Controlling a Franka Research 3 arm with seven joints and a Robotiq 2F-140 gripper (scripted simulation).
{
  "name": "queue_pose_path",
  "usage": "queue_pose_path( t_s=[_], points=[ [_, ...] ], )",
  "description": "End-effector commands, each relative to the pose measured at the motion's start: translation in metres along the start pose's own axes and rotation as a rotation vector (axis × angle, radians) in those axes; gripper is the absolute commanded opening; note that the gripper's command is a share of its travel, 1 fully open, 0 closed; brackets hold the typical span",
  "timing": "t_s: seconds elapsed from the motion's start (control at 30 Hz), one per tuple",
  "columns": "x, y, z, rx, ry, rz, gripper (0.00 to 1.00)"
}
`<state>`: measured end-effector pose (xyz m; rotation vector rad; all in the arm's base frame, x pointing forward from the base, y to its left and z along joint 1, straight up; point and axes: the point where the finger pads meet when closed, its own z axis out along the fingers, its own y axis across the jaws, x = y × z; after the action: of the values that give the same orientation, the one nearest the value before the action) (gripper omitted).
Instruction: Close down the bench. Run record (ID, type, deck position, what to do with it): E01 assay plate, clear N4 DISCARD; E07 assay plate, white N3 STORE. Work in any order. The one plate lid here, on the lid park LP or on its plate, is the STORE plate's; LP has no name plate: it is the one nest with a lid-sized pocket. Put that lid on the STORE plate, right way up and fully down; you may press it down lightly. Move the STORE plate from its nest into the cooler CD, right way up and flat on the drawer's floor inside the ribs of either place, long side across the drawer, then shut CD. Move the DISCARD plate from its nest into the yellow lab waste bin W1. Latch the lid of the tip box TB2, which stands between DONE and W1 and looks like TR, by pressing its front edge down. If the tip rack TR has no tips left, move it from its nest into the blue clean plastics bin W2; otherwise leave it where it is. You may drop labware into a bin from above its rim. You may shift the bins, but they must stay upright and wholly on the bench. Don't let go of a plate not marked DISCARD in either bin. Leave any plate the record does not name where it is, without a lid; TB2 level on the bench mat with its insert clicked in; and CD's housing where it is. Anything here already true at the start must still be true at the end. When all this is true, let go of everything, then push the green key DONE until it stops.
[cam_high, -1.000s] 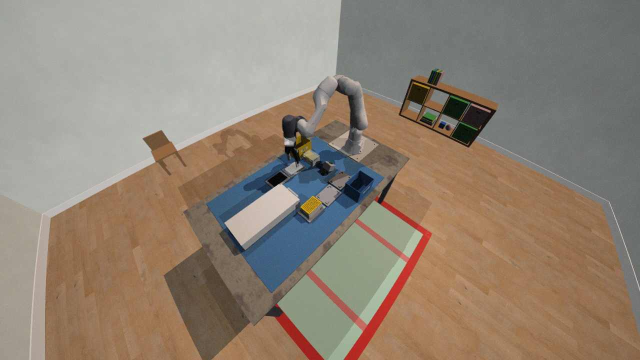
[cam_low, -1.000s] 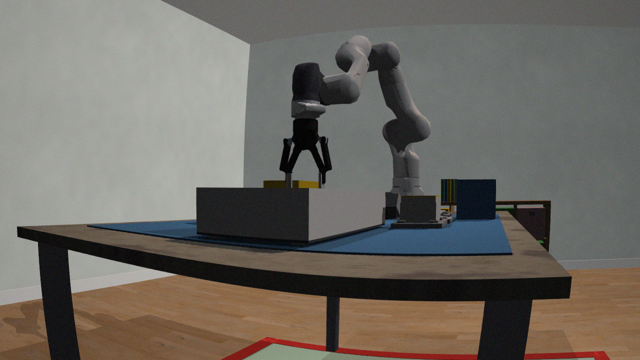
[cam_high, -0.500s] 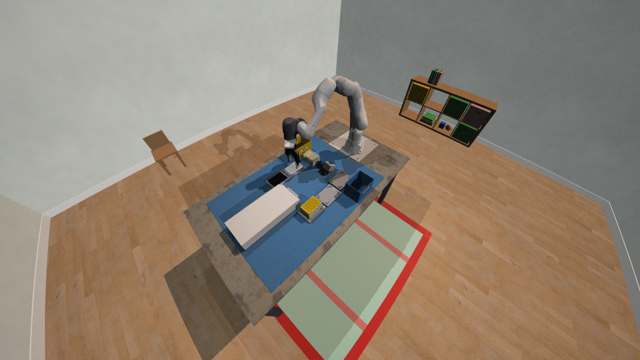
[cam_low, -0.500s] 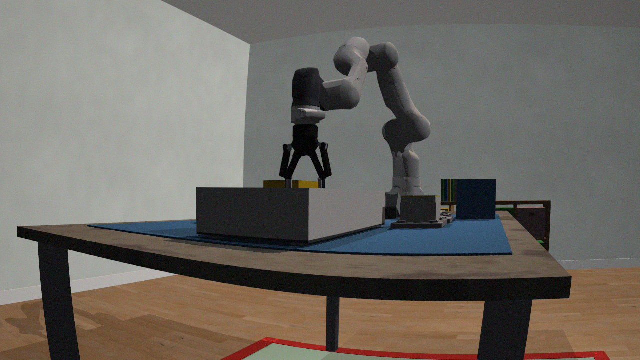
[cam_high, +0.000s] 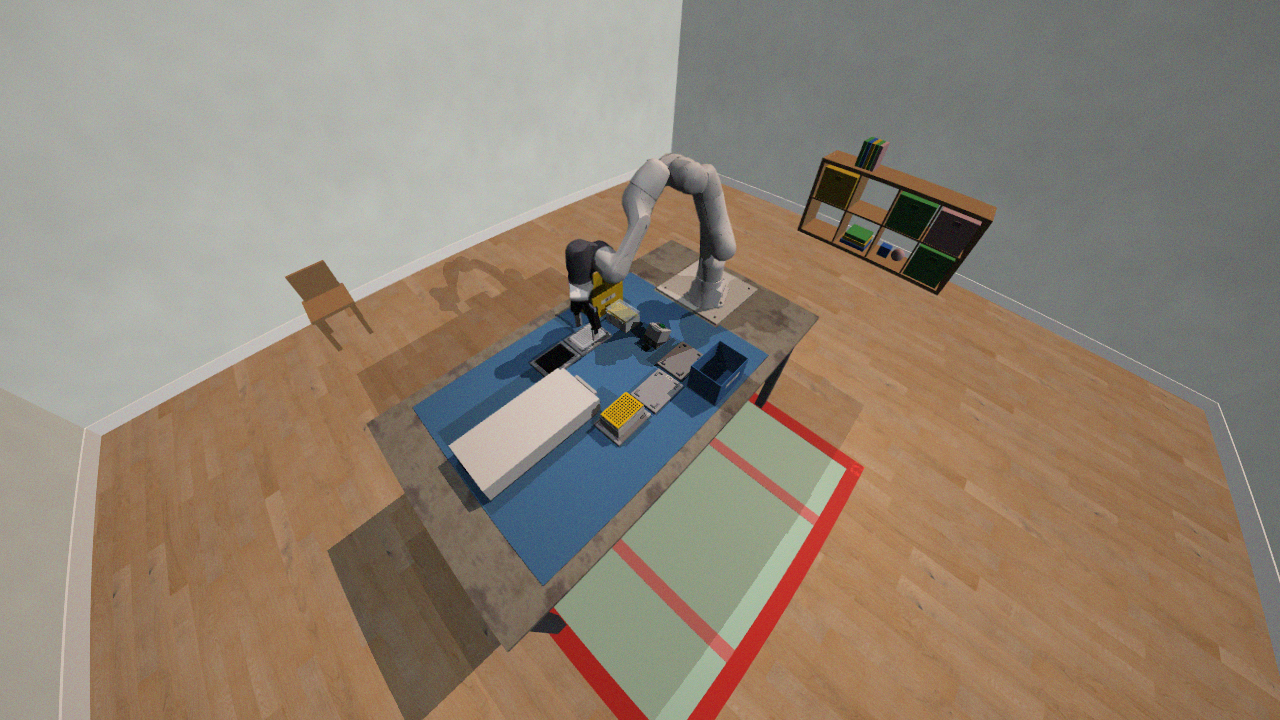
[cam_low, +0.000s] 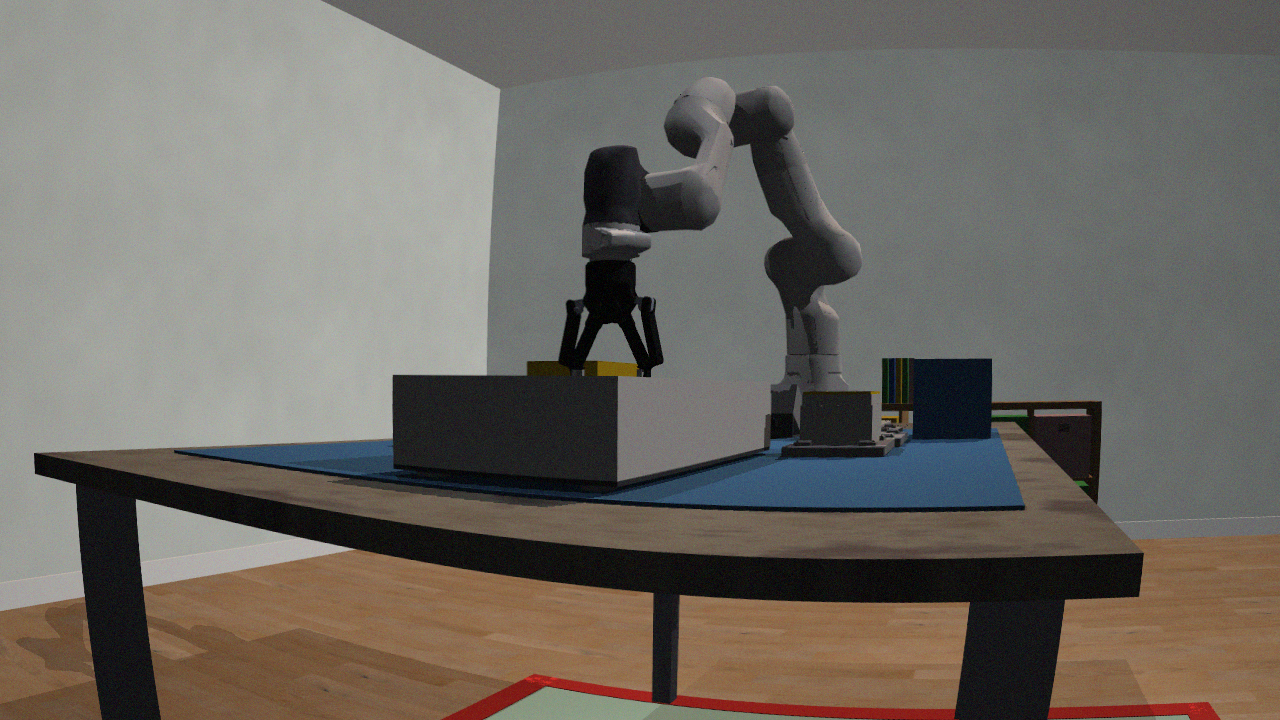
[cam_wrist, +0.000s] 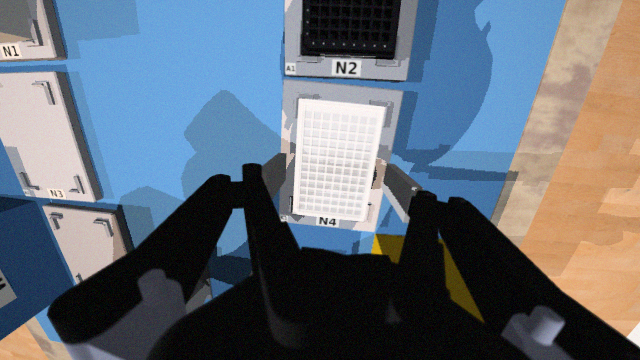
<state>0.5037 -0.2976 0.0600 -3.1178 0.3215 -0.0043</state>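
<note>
A pale gridded assay plate (cam_wrist: 337, 160) lies in nest N4, also seen in the top view (cam_high: 588, 337). My gripper (cam_wrist: 335, 171) is open and low over it, one finger on each long side of the plate; I cannot tell if they touch it. In the top view the gripper (cam_high: 588, 324) stands beside the yellow bin W1 (cam_high: 609, 294). In the exterior view its fingertips (cam_low: 610, 365) dip behind the cooler CD (cam_low: 572, 425). Nest N3 (cam_wrist: 42, 135) holds nothing. The cooler (cam_high: 526, 429) looks shut.
A black plate (cam_wrist: 350, 25) sits in N2 just beyond N4. The yellow bin's rim (cam_wrist: 390, 247) is close under my wrist. The blue bin W2 (cam_high: 717, 371), a tip rack with a yellow top (cam_high: 622, 413) and the tip box TB2 (cam_high: 623, 313) stand further off. The bench edge runs right of N4.
</note>
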Motion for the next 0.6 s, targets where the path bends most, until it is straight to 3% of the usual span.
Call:
queue_pose_path(
  t_s=[0.0, 0.57],
  points=[
    [0.001, 0.0, 0.003, -0.003, 0.005, 0.005, 0.66],
    [0.001, 0.0, 0.018, -0.003, 0.005, 0.005, 0.66]
  ],
)
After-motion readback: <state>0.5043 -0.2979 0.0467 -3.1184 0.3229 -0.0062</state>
